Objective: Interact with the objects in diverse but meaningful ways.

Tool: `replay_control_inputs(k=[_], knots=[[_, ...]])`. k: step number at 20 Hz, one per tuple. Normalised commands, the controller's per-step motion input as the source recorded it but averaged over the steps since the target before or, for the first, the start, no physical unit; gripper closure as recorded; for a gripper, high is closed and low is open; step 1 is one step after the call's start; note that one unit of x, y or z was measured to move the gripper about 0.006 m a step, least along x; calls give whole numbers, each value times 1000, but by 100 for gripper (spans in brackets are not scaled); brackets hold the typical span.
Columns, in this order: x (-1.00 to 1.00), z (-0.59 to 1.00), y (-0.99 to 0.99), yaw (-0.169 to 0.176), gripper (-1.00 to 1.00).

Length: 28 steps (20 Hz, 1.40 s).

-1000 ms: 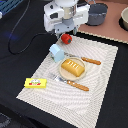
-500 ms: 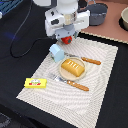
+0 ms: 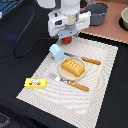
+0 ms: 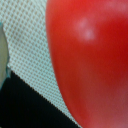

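Far toward the exterior view's left, flat yellow packet with red print [image 3: 35, 82], lying on the striped mat [image 3: 102, 85] near its left edge. Further right, pale blue-white carton [image 3: 56, 51], standing on the mat's far-left part, just below and beside the arm's white head. Above it, claw [image 3: 67, 39] low over the mat, with red round fruit [image 3: 67, 39] showing directly beneath the white housing; fingers hidden, so cannot tell whether clamped on the fruit or merely over it. In the wrist view, red round fruit [image 4: 87, 60] filling most of the picture, glossy, with woven mat [image 4: 25, 45] behind. Mid-mat, golden-orange bread loaf [image 3: 73, 68] on a small plate, fork [image 3: 70, 82] just below, knife [image 3: 85, 59] just above and to the right. Toward the far right, grey pot [image 3: 97, 13] and another dish [image 3: 123, 19], well apart from the mat.
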Motion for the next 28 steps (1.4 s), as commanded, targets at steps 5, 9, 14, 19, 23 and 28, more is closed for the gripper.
replay_control_inputs(k=[5,9,14,19,23,28], knots=[[4,-179,1,1,100],[0,-236,0,0,100],[0,-229,22,0,100],[21,-110,70,5,100],[172,535,25,15,100],[83,1000,-518,-15,100]])
